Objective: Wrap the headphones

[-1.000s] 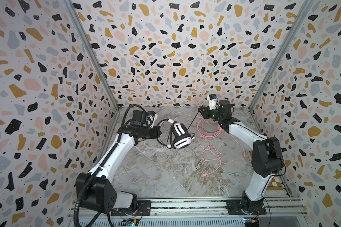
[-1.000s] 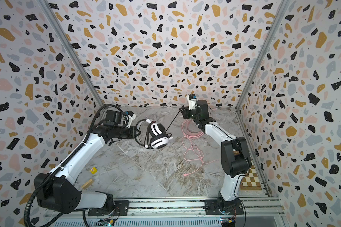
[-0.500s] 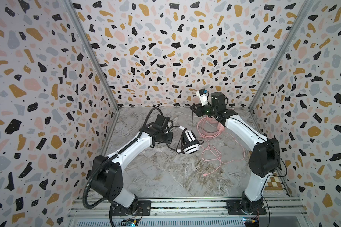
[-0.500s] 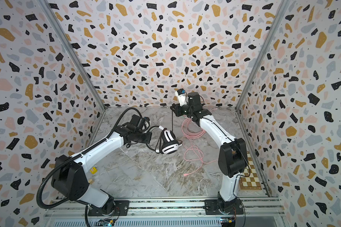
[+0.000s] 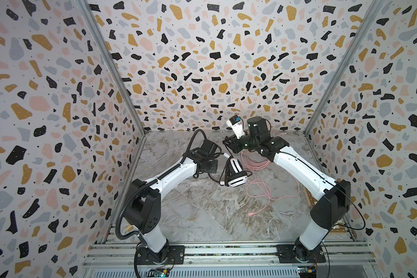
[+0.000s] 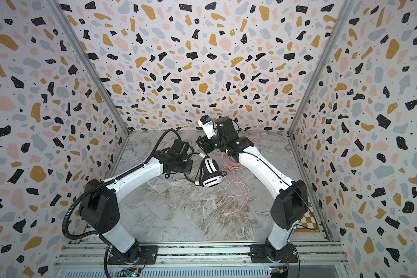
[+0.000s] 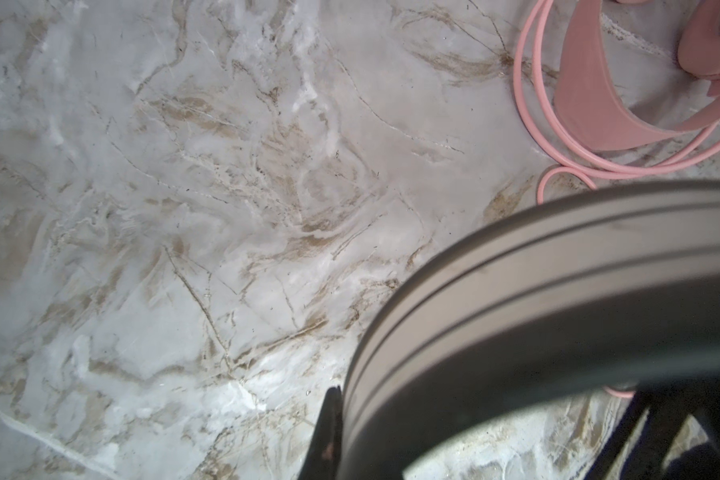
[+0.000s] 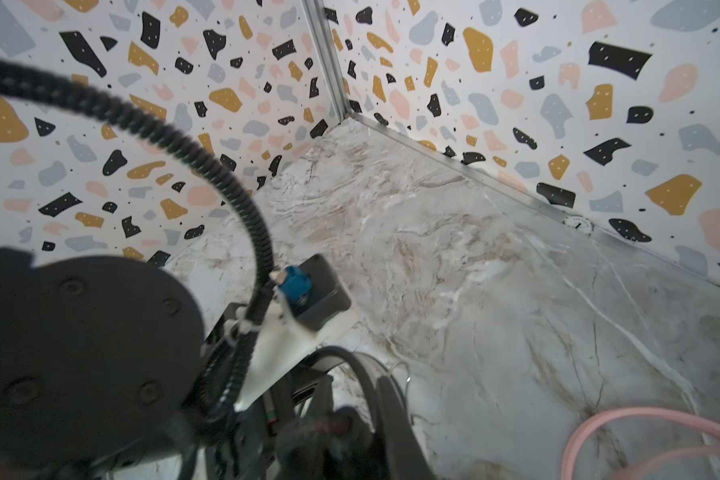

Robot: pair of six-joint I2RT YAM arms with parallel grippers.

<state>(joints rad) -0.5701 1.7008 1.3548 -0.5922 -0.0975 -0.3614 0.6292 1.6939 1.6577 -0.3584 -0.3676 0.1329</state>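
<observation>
- Closest to the rail, the pink cable (image 5: 270,192) sprawls loose over the table (image 5: 198,216), not yet wound.
- Mid-table, the left gripper (image 5: 224,156) is pressed tight on the white headset (image 5: 236,177) at its band, propping it up, probably as an anchor for winding.
- Just behind, the pink headset (image 7: 591,104) lies under the right arm.
- Farthest back, the right gripper (image 5: 228,144) looks nearly closed on the thin black cable (image 5: 214,180), lifting it clear. It's blurred, so that's my read.

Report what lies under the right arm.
Pink cable loops on the table. The arm hides the pink headset in both top views; the left wrist view shows its band.
</observation>
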